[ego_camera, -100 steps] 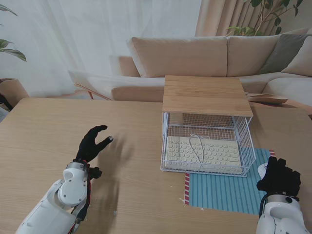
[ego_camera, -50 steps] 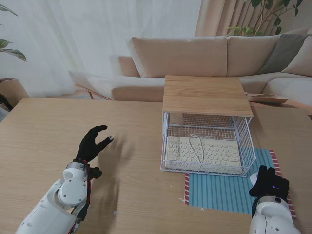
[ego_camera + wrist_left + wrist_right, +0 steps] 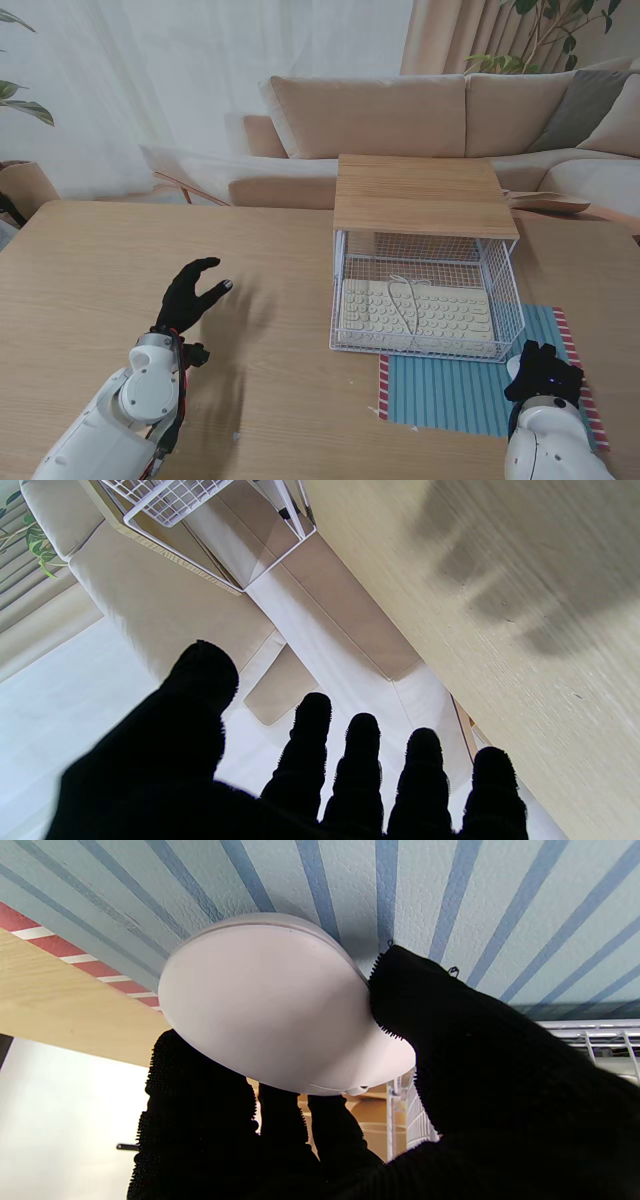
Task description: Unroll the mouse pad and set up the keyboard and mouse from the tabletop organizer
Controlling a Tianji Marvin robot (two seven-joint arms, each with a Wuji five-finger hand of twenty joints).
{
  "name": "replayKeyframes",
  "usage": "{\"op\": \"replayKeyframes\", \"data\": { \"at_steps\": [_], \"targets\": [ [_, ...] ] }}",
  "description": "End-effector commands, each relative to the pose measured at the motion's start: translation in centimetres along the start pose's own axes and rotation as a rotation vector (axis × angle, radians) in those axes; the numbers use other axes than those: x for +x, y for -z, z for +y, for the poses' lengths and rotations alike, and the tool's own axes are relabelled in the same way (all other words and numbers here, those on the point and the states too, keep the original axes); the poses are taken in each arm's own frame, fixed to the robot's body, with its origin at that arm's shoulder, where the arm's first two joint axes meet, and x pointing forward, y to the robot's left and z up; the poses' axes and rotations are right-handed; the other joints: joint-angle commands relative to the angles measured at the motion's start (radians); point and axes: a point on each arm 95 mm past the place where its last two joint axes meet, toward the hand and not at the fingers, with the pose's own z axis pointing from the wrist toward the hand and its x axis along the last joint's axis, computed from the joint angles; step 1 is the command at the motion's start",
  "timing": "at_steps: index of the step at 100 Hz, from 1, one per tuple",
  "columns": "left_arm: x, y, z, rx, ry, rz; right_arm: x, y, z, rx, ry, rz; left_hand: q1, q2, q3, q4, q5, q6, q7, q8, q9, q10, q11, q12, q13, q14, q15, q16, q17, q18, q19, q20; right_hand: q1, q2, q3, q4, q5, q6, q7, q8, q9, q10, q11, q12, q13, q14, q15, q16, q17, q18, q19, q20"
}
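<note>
Right hand (image 3: 543, 375) clamped on mouse (image 3: 280, 1005), lowered toward unrolled pad (image 3: 450, 395); left hand (image 3: 190, 295) idle, fingers spread; keyboard (image 3: 415, 312) next

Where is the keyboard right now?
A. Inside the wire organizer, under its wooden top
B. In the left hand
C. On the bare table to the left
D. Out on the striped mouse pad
A: the keyboard lies inside the wire organizer, while the mouse pad in front holds no keyboard and the left hand is open.
</note>
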Motion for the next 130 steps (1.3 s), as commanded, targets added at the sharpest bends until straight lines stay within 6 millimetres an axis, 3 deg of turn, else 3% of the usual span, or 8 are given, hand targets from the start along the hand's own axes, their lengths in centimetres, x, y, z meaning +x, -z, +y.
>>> {"op": "replayKeyframes", "data": {
  "at_steps": [1, 5, 33, 45, 58, 92, 109, 130],
  "targets": [
    [0.2, 0.1, 0.2, -0.011, 0.004, -0.001, 0.1, 0.0, -0.4, 0.026, -0.005, -0.003, -0.008, -0.009, 0.015, 0.031, -0.006, 0.001, -0.017, -0.012, -0.022, 0.009, -0.002, -0.005, -0.031, -0.009, -0.005, 0.011, 0.002, 0.008, -0.037, 0.031, 0.099, 0.156, 0.126, 0.156, -0.027, -0.028, -0.003, -0.008, -0.03, -0.06, 0.009, 0.01, 0.028, -0.09, 0.124, 0.036, -0.048, -0.066, -0.034, -0.017],
    [0.2, 0.1, 0.2, -0.011, 0.003, -0.001, 0.1, -0.1, -0.4, 0.029, -0.006, -0.002, -0.008, -0.01, 0.015, 0.031, -0.007, 0.001, -0.018, -0.012, -0.022, 0.01, -0.003, -0.005, -0.031, -0.009, -0.004, 0.011, 0.001, 0.008, -0.037, 0.031, 0.08, 0.174, 0.098, 0.176, -0.04, -0.029, -0.013, -0.014, -0.046, -0.062, 0.0, 0.0, 0.009, -0.09, 0.103, 0.054, -0.064, -0.068, -0.044, -0.024],
    [0.1, 0.2, 0.1, -0.008, -0.003, 0.0, 0.2, -0.2, -0.5, 0.055, -0.009, -0.015, -0.008, -0.01, 0.015, 0.031, -0.007, 0.002, -0.018, -0.012, -0.022, 0.009, -0.003, -0.005, -0.032, -0.01, -0.005, 0.011, 0.002, 0.007, -0.037, 0.031, -0.074, 0.229, -0.118, 0.121, -0.116, -0.044, -0.165, -0.113, -0.141, -0.065, -0.121, -0.141, -0.13, -0.049, -0.101, -0.014, -0.172, -0.065, -0.107, -0.03],
    [0.1, 0.3, 0.1, -0.007, -0.006, -0.001, 0.2, -0.1, -0.4, 0.06, -0.007, -0.014, -0.006, -0.011, 0.015, 0.031, -0.006, 0.002, -0.017, -0.012, -0.022, 0.01, -0.003, -0.006, -0.031, -0.008, -0.004, 0.011, 0.003, 0.007, -0.036, 0.031, -0.11, 0.234, -0.145, 0.115, -0.122, -0.047, -0.207, -0.133, -0.144, -0.062, -0.183, -0.214, -0.172, -0.043, -0.187, -0.058, -0.203, -0.058, -0.151, -0.037],
    [0.0, 0.3, 0.0, -0.005, -0.008, 0.0, 0.2, -0.3, -0.3, 0.055, -0.005, -0.011, -0.007, -0.011, 0.015, 0.031, -0.007, 0.002, -0.017, -0.012, -0.021, 0.01, -0.003, -0.005, -0.032, -0.008, -0.004, 0.011, 0.002, 0.007, -0.036, 0.031, -0.143, 0.243, -0.17, 0.112, -0.136, -0.056, -0.254, -0.147, -0.137, -0.064, -0.354, -0.295, -0.231, -0.045, -0.284, -0.107, -0.247, -0.054, -0.226, -0.057],
    [0.0, 0.4, -0.1, -0.004, -0.008, -0.002, -0.4, 0.8, 1.6, -0.051, -0.059, 0.061, -0.006, -0.01, 0.017, 0.031, -0.008, -0.004, -0.018, -0.012, -0.023, 0.009, -0.003, -0.005, -0.032, -0.009, -0.005, 0.011, 0.001, 0.007, -0.037, 0.031, -0.173, 0.286, -0.235, 0.119, -0.148, -0.107, -0.296, -0.141, -0.13, -0.094, -0.513, -0.346, -0.329, -0.065, -0.408, -0.17, -0.311, -0.068, -0.368, -0.082],
    [0.1, 0.5, -0.2, -0.002, -0.009, 0.002, -1.3, 2.1, 3.9, -0.181, -0.062, 0.132, -0.004, -0.01, 0.018, 0.031, -0.008, -0.005, -0.017, -0.011, -0.022, 0.011, -0.008, -0.008, -0.031, -0.009, -0.005, 0.011, 0.001, 0.007, -0.037, 0.031, -0.165, 0.284, -0.245, 0.123, -0.126, -0.118, -0.294, -0.132, -0.121, -0.085, -0.516, -0.344, -0.346, -0.071, -0.44, -0.187, -0.324, -0.069, -0.425, -0.095],
    [0.2, 0.5, -0.2, -0.002, -0.011, 0.011, -0.7, 3.9, 8.3, -0.317, -0.073, 0.303, -0.003, -0.013, 0.02, 0.031, -0.006, -0.003, -0.014, -0.01, -0.022, 0.012, -0.007, -0.007, -0.031, -0.008, -0.003, 0.012, 0.003, 0.008, -0.036, 0.032, -0.181, 0.288, -0.266, 0.124, -0.055, -0.081, -0.251, -0.092, -0.131, -0.065, -0.372, -0.283, -0.318, -0.071, -0.421, -0.181, -0.309, -0.071, -0.454, -0.081]
  ]
}}
